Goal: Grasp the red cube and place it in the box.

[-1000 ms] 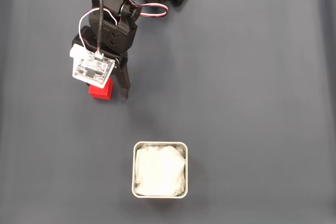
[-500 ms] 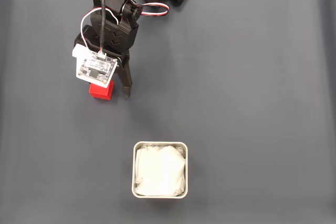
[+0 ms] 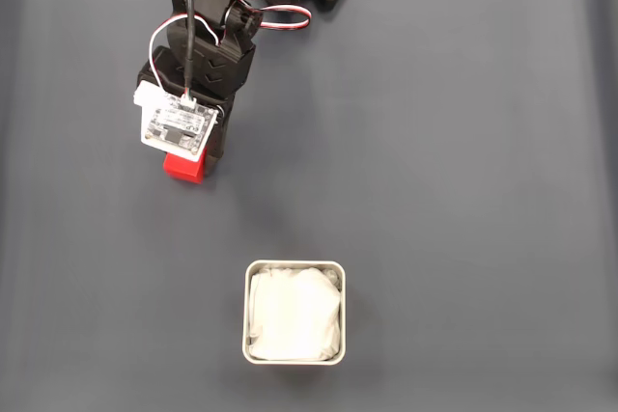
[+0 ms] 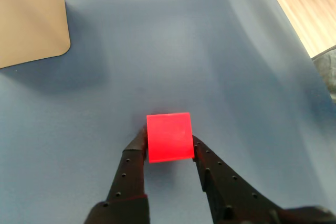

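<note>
While no writing shows, the claw pinches the red cube.

Tool jaws closed from spread onto red cube; now gripping it.

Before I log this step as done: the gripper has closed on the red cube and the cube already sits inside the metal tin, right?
Not quite. The gripper has closed on the red cube, but the cube is not in the metal tin. In the fixed view the cube sits on the dark mat, well apart from the tin, which holds just its white lining.
</note>
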Tool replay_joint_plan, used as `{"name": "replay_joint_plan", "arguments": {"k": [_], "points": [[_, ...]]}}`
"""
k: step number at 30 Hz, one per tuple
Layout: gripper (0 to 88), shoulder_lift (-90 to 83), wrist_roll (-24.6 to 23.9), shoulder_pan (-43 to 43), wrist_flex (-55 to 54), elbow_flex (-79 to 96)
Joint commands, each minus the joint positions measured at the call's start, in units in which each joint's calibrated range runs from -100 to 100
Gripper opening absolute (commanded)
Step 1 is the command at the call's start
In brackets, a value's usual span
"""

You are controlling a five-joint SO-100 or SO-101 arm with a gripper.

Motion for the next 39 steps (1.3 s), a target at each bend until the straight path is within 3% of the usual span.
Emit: {"name": "replay_joint_plan", "arguments": {"k": [1, 12, 39], "points": [[10.7, -1.9, -0.49, -0.68, -0.53, -0.65], [0.3, -1.73, -1.22, -0.68, -0.28, -0.47], [0.0, -6.49, -4.84, -6.43, 9.06, -11.24]]}}
